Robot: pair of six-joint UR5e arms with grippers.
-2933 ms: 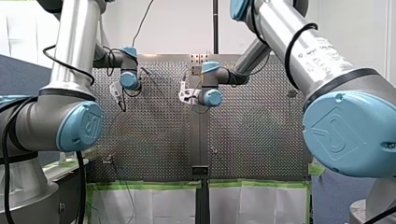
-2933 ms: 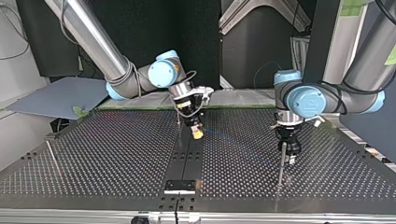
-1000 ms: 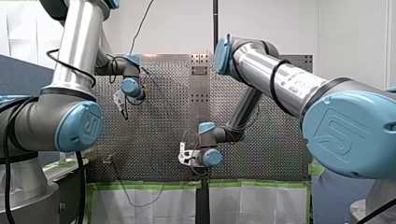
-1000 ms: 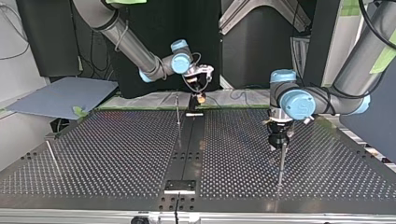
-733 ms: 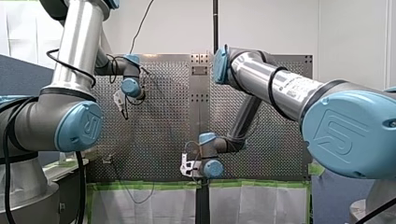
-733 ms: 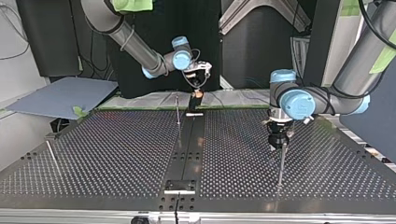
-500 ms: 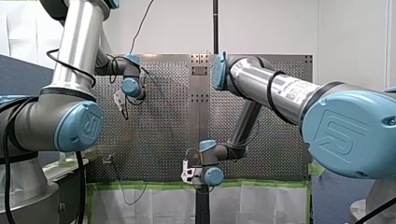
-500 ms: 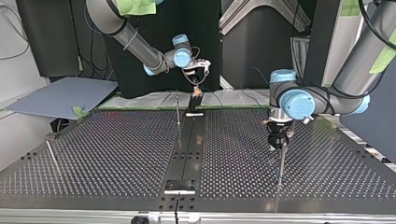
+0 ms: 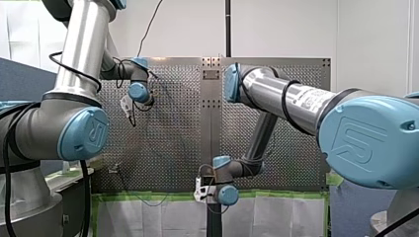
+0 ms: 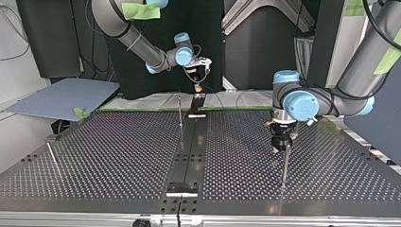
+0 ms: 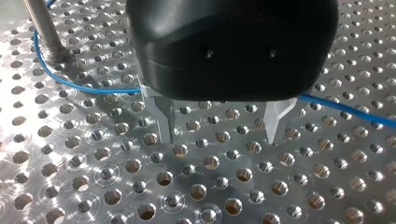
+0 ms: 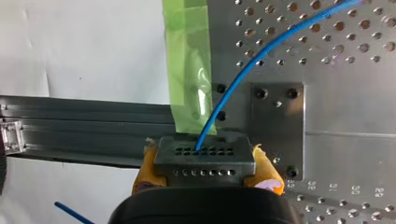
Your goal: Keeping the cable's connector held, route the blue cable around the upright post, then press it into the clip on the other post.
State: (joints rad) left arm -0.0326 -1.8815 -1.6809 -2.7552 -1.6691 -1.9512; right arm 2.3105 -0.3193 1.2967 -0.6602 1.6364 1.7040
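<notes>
Table [image 10: 118, 156]: perforated metal, and it carries the posts, the plate and part of the cable.
Right arm [image 9: 276, 96]: it folds back to the middle of the table's edge nearest the arms' bases.
Left gripper [image 11: 222, 137]: it hangs over the table's half on its own arm's side, well in from the edges. Its two metal fingers [image 11: 166, 121] stand apart, with only bare holes between them.
Right gripper [image 12: 205, 173]: its yellow pads [image 12: 145, 168] are clamped on the connector, over the dark rail that runs out from that near edge.
Post [image 11: 44, 28]: upright and near the left gripper.
Plate [image 12: 278, 130]: bolted flat at the table's near edge, beside the right gripper.
Green tape [image 12: 187, 60]: a strip stuck along the table's near edge.
Blue cable [image 11: 88, 88]: it bends around the post's foot, then lies flat on the table beside the left fingers, not between them. Its other end rises from the connector, between the green tape and the plate.
Connector [image 12: 204, 154]: a grey block with rows of small holes, held between the yellow pads. The cable enters the middle of its outer face.
Hidden: the left gripper's black body covers the stretch of cable behind its fingers. In the front and top views you can hardly trace the cable.
Writing: small printed figures sit near the plate at the table's edge, and a label is on the right arm's tube. Both are too small for you to read.
</notes>
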